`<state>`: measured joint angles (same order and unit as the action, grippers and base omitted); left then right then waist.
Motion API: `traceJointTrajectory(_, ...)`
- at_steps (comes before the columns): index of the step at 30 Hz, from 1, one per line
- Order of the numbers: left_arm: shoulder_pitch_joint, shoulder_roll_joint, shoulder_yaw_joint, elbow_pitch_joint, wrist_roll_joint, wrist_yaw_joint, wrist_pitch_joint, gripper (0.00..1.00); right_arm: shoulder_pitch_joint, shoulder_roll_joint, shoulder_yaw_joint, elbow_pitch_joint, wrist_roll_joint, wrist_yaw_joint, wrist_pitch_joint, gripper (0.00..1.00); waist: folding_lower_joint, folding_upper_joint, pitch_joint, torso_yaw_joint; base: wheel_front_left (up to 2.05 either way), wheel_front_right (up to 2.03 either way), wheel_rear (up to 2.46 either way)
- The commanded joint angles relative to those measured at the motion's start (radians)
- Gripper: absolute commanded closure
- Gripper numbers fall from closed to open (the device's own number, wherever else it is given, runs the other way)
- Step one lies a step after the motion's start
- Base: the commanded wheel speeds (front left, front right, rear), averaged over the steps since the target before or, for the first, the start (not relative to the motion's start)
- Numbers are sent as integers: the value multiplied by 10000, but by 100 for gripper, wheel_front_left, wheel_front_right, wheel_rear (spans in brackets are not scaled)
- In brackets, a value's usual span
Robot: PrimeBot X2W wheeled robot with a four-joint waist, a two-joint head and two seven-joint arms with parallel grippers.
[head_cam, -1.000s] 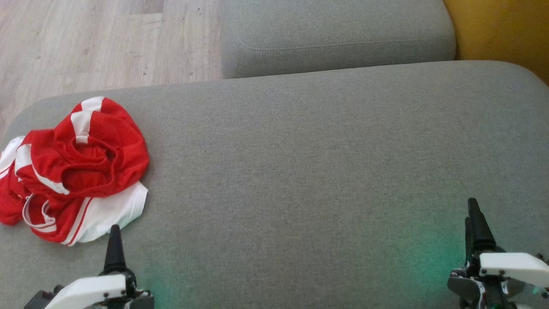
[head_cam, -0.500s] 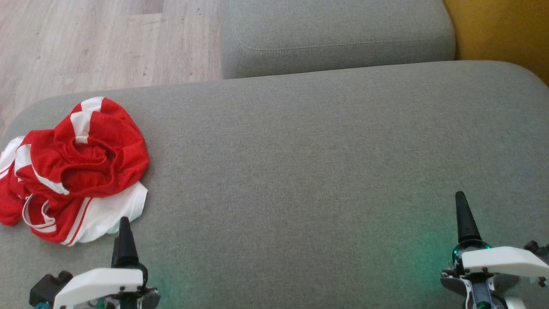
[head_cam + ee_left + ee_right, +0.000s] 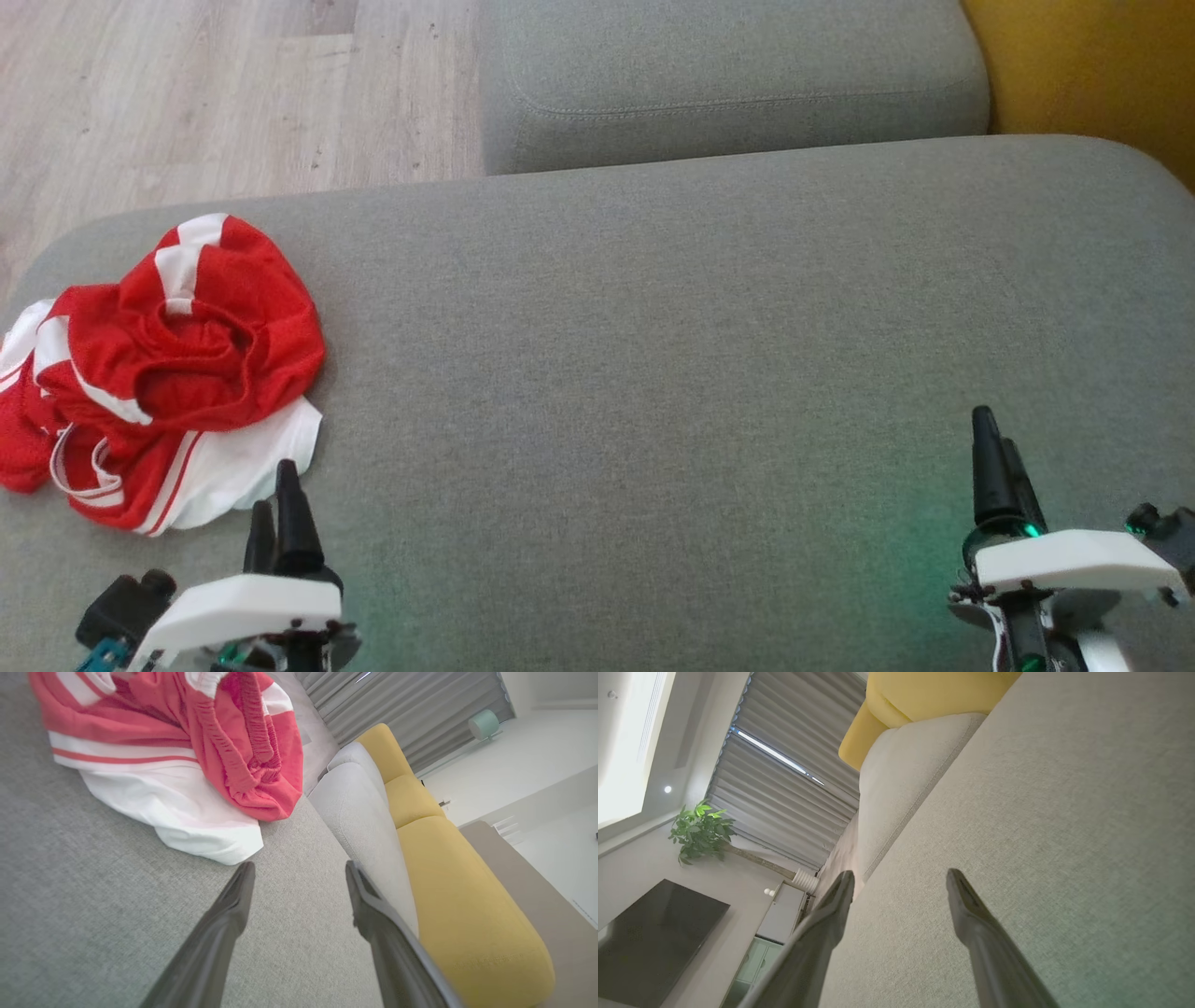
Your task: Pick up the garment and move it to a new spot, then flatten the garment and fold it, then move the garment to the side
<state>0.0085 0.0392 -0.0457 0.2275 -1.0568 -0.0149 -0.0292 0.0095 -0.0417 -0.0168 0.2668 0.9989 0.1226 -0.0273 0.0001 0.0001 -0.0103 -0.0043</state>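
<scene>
no readable text, no labels, no brands, no numbers, no signs

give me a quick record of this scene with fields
garment: red and white, crumpled in a heap on the grey cushion, at the robot's left
left claw: open, empty, tips close by the garment's white edge
right claw: open, empty, above bare cushion on the right
stage: garment not yet picked up

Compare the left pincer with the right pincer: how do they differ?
The left pincer sits close to the garment; the right pincer is far from it. The left pincer points toward the garment; the right pincer points over bare sofa cushion. Both are open and empty.
</scene>
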Motion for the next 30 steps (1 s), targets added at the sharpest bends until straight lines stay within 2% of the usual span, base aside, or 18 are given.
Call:
traceJointTrajectory(1, -230, 73, -15, -389, 434, 122, -159, 0, -356, -52, 165, -432, -480, 35, -186, 0, -1, -1, -18, 9, 0, 0, 0)
traceJointTrajectory(30, 4, 87, -684, -769, 3721, 524, -988, 0, -139, -65, 673, -745, -3925, 52, -1012, 0, -1, -1, -255, 65, 0, 0, 0)
